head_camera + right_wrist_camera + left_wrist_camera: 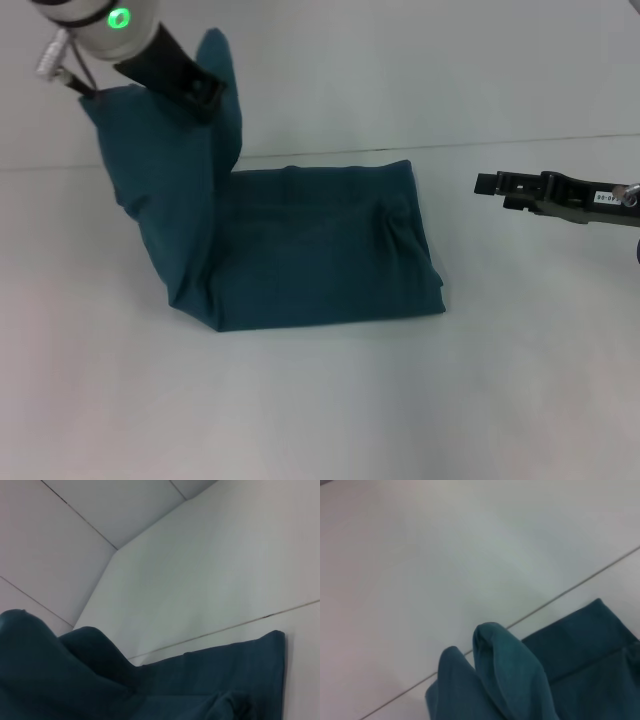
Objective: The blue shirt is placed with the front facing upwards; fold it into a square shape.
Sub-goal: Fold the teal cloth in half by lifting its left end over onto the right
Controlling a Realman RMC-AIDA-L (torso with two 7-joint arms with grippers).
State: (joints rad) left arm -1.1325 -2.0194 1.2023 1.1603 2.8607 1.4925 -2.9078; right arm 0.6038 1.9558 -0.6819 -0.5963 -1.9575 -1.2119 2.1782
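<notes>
left claw [200, 95] pinching blue shirt [320, 245] end aloft | rest folded on bench [320, 420] | right claw [487, 184] idle aside, fingers unclear | carry across, align edges squarely

Three cameras — one high, two low.
The head view looks forward and down over the table [320, 420]; both wrist views sit close — all share the blue shirt [300, 250].

The blue shirt [320, 250] is plain dark teal, apparently unpatterned; the table [330, 410] beneath is plain off-white.
</notes>
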